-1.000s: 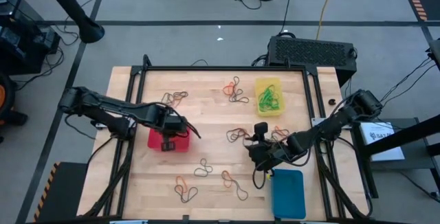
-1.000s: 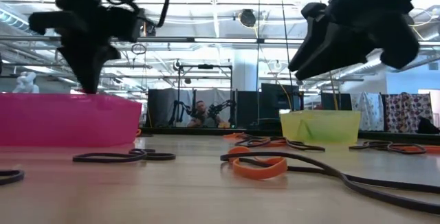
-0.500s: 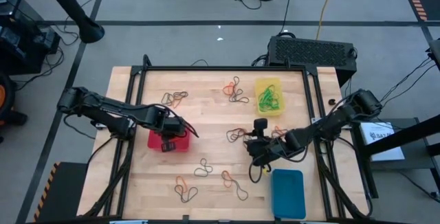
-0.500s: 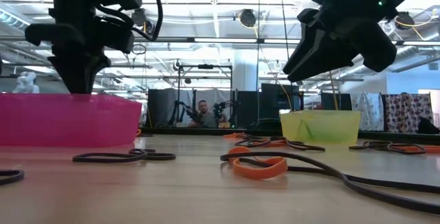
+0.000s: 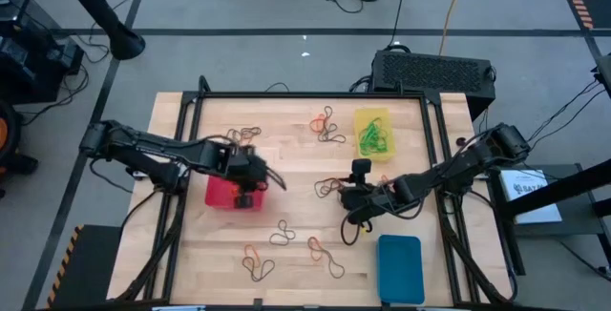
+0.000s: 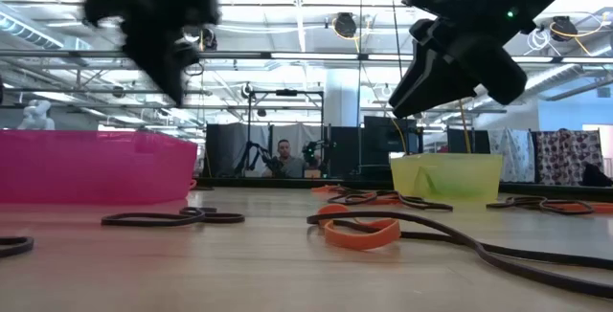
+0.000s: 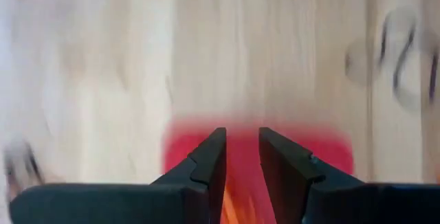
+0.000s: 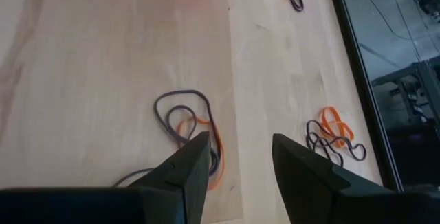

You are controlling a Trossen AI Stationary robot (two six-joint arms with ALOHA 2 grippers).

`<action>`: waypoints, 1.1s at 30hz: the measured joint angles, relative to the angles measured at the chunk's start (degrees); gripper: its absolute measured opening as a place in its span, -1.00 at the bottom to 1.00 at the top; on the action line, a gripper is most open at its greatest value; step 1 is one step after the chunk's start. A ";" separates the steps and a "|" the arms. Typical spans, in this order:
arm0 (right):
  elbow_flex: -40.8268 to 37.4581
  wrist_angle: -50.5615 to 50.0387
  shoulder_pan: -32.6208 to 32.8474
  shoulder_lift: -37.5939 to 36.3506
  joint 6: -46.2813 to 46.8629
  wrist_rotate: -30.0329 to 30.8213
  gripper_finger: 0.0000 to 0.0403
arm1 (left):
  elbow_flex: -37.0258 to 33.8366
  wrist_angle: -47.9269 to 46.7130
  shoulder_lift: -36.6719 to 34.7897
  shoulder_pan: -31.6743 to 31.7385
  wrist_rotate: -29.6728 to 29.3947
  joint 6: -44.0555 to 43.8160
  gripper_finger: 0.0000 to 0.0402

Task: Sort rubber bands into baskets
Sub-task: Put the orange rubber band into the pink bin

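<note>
Two claws matter: the left claw [image 5: 260,181], narrowly parted and empty over the red basket [image 5: 221,195] at centre-left, should clear it, while the wide right claw [image 8: 236,157] centres on the rubber bands [image 8: 187,124] mid-bench.

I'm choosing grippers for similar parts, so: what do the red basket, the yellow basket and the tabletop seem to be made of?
The red basket looks like translucent glossy plastic: its wall glows pink where light passes through in the low view. The yellow basket looks the same, see-through yellow-green with a smooth sheen. The tabletop appears to be pale wood with a smooth finish, going by its lengthwise grain lines; solid or laminate cannot be told.
</note>
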 joint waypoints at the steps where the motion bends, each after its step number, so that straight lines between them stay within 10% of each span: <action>1: 0.00 0.06 -0.24 0.00 0.10 0.00 -0.26 | 0.02 3.92 0.32 1.36 0.25 2.03 -0.54; 13: -2.57 0.56 -1.05 -0.02 7.11 -0.02 -0.26 | 3.92 34.41 19.90 26.16 12.36 15.57 -0.65; 18: -4.39 0.57 -1.30 -0.02 8.53 0.06 -0.26 | 19.26 25.52 33.01 31.11 23.01 18.63 -0.65; 33: -4.46 0.10 -0.80 -0.02 10.63 -0.22 -0.26 | 57.98 -9.78 57.73 34.01 18.26 36.77 -0.65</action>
